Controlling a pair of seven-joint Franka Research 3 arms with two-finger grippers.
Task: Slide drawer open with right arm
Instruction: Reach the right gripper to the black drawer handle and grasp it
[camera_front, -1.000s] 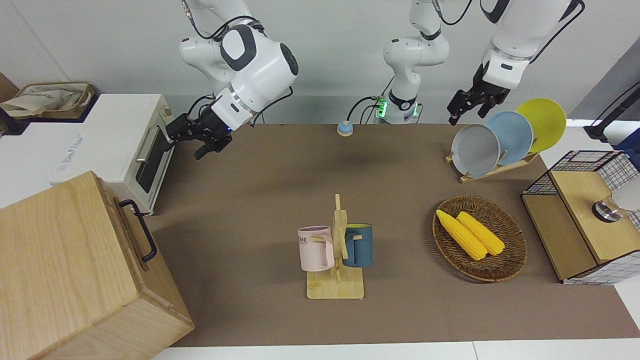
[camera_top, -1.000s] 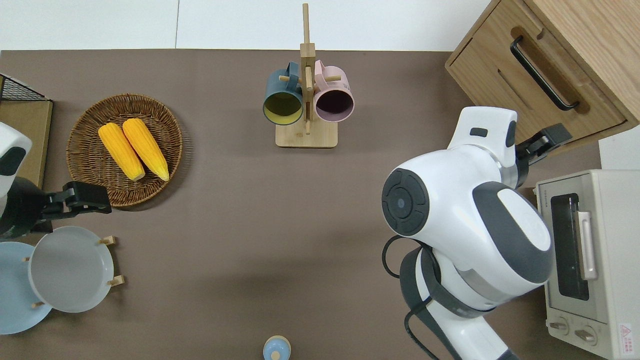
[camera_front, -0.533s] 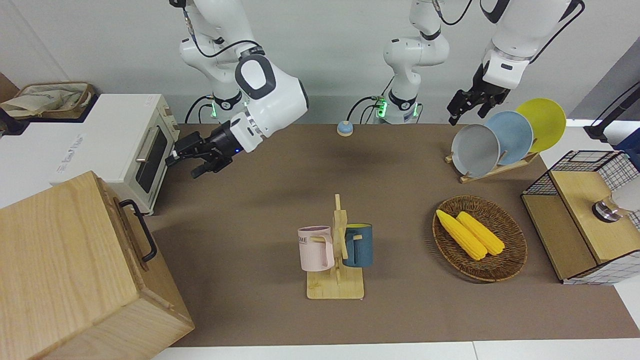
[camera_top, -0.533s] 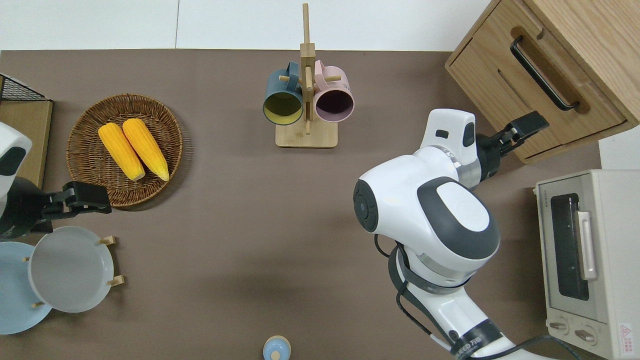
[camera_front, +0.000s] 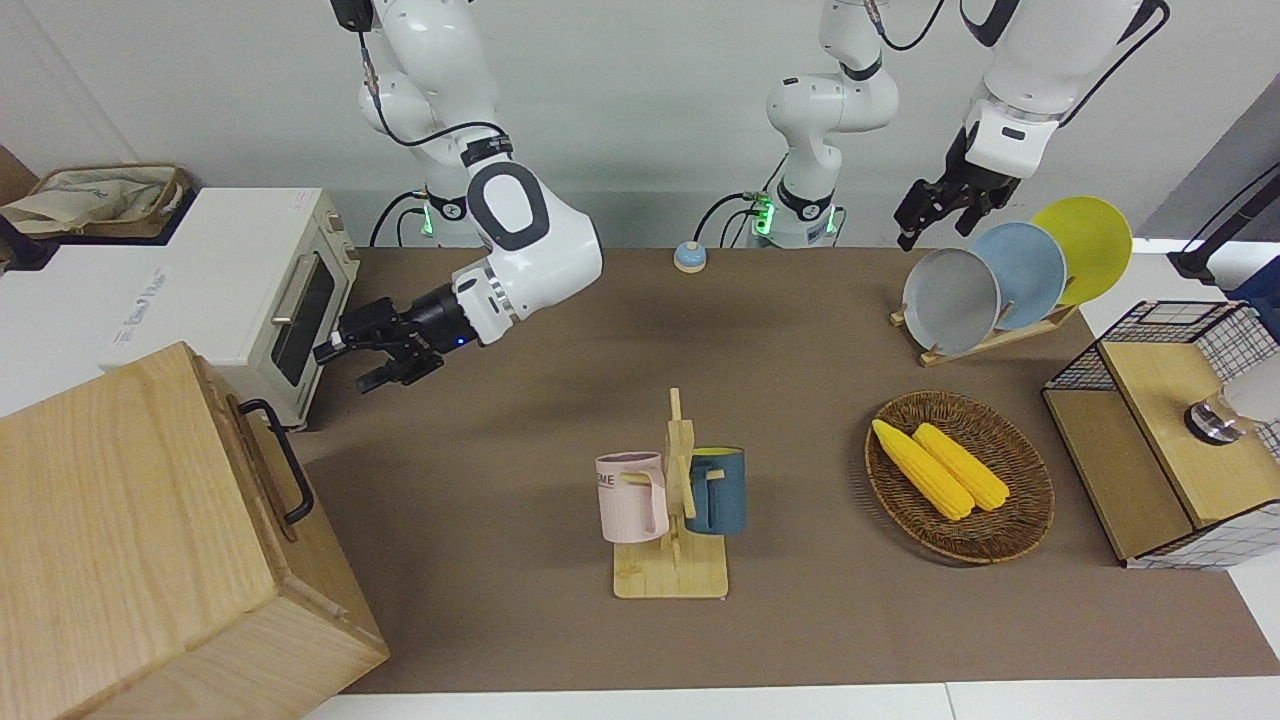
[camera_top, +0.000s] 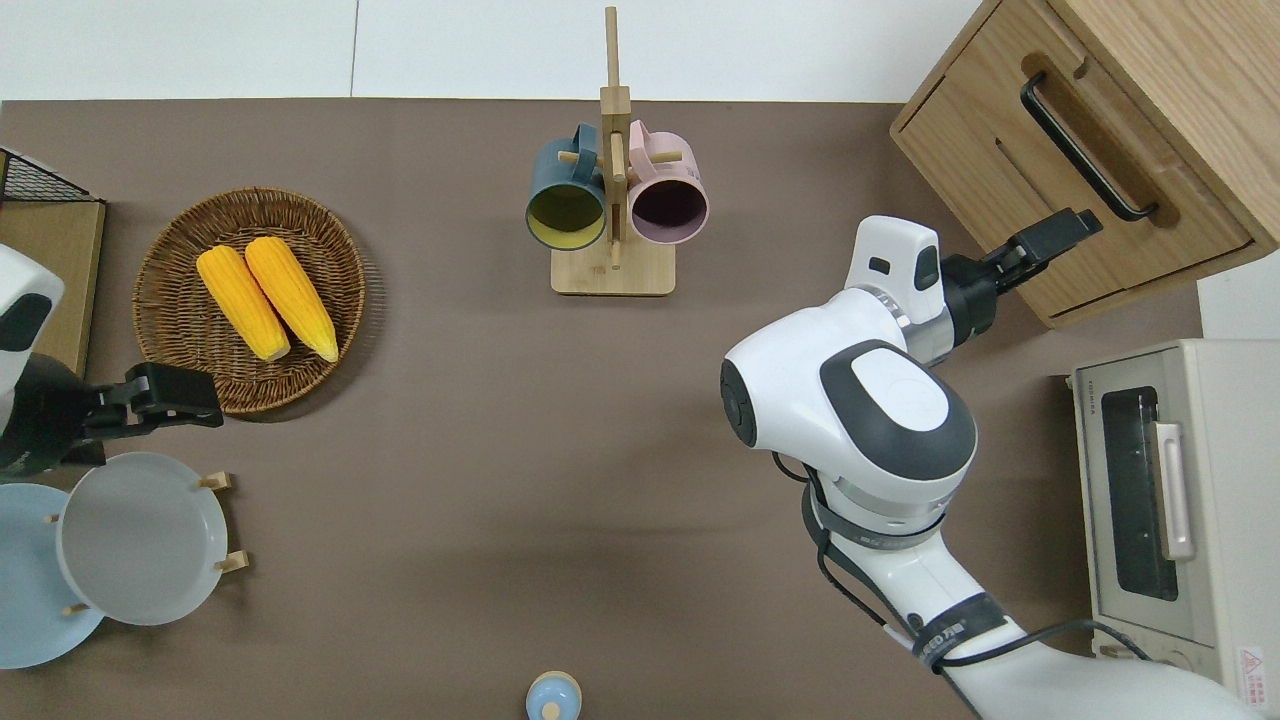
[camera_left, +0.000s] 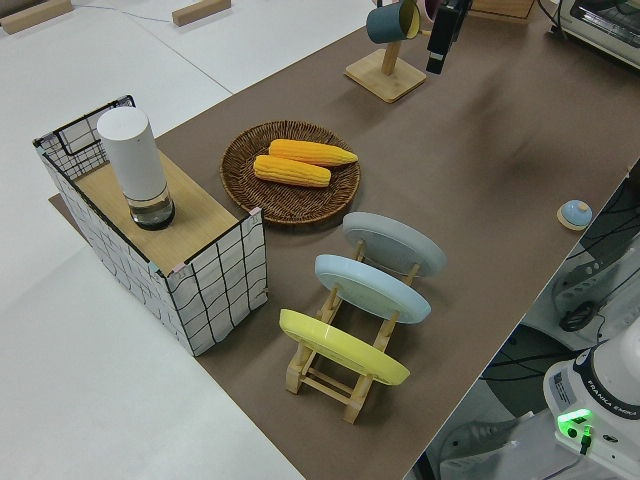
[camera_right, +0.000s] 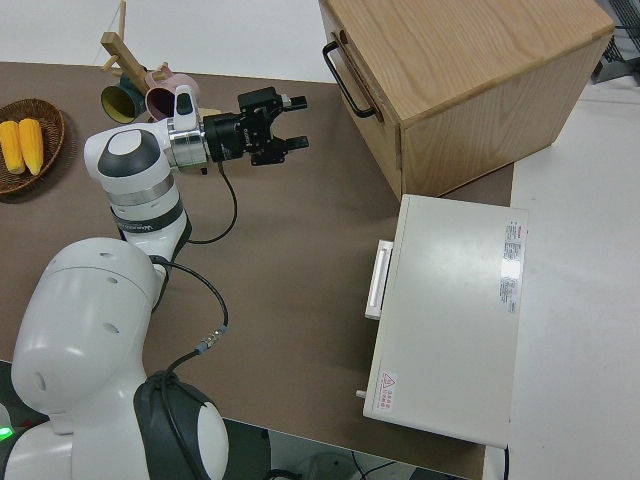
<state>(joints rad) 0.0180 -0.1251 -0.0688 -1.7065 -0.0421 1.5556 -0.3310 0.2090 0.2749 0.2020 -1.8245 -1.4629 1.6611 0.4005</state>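
Held two corn cobs (camera_front: 940, 468) in the basket (camera_front: 1020, 530); carried two mugs (camera_front: 632, 497) on the stand (camera_front: 670, 580) and three plates (camera_front: 1020, 270) in the rack (camera_front: 940, 350). Stayed shut, the drawer (camera_top: 1075, 190), at the right arm's end, farther from the robots than the oven (camera_top: 1180, 520). Hovered with fingers spread and empty, the right gripper (camera_right: 293, 121), just beside the drawer front, apart from the handle (camera_top: 1085, 150); left arm parked.

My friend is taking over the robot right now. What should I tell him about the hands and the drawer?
Right gripper: jaws open, empty, in the air, pointing at the drawer front, not touching the handle.
Left arm: parked.
Drawer: shut, in the wooden cabinet at the right arm's end of the table, farther from the robots than the toaster oven.
Done: the approach only.
Left: reach the handle, close on it, pull the drawer out.
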